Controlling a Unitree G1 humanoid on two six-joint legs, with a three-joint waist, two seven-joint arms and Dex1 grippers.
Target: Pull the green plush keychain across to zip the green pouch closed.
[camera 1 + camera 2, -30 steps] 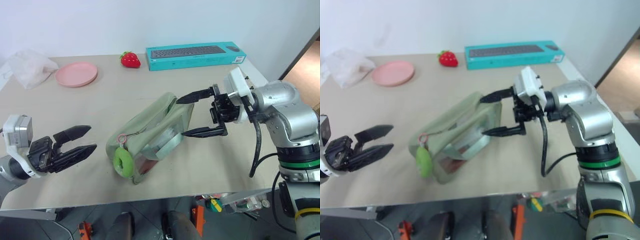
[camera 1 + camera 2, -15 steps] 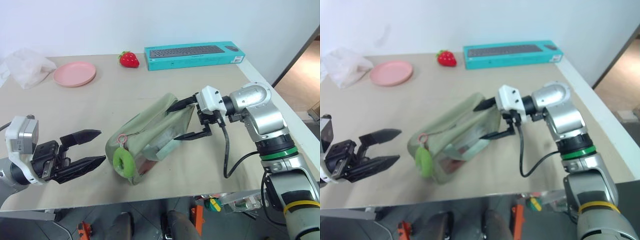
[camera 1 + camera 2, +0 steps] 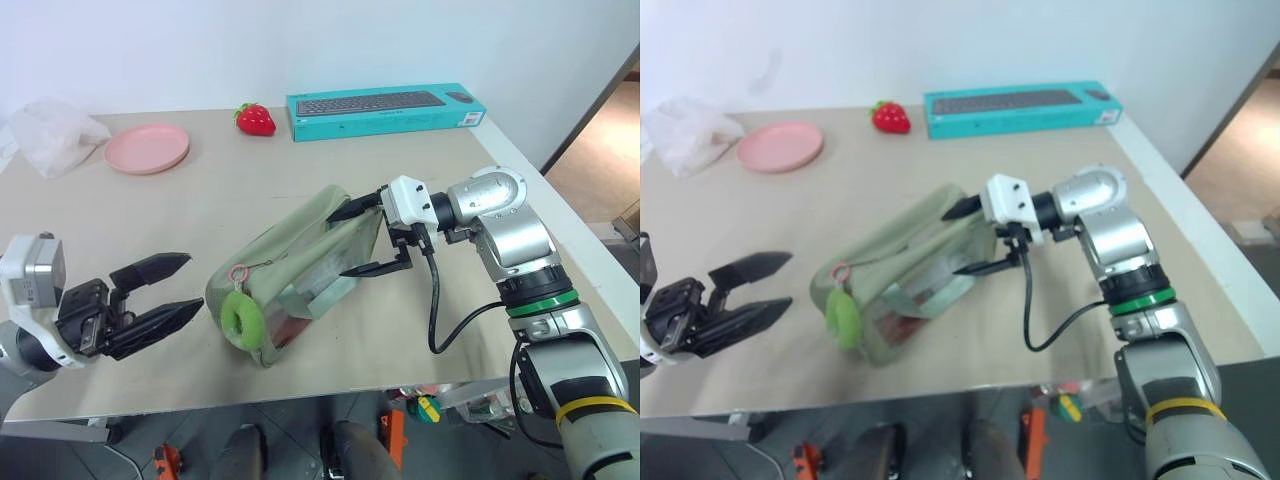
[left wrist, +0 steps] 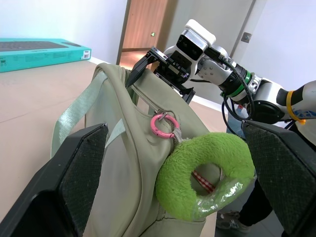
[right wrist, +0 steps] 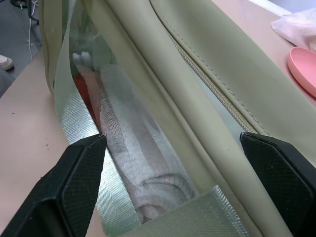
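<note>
Both hands stand released, fingers spread wide and grasping nothing. On the robot's right, the right hand (image 3: 368, 240) reaches in sideways at the far end of the green pouch (image 3: 305, 262); its upper finger lies over the pouch's top edge and its lower finger sits beside the clear side panel, so that end of the pouch lies between the two fingers. Whether either finger actually presses the fabric cannot be told. From the right wrist view, the pouch's zipper (image 5: 217, 94) runs along the pale fabric, and light-coloured contents show through the clear plastic.

On the robot's left, the left hand (image 3: 165, 290) hovers above the counter (image 3: 300, 175) just beside the pouch's near end, its fingertips pointing toward the green plush keychain (image 3: 241, 318) but apart from it. The keychain hangs from a thin pink ring (image 3: 240, 275) at the near end of the pouch, close to the counter's front edge. The left wrist view shows this plush doughnut between that hand's two fingers in line of sight, with the ring clipped just above it.

Near the counter's far edge sit a pink plate (image 3: 147, 148), a red strawberry (image 3: 255, 119) and a teal keyboard box (image 3: 385, 109), all well apart from the pouch. A crumpled white plastic bag (image 3: 48, 135) lies beside the plate.
</note>
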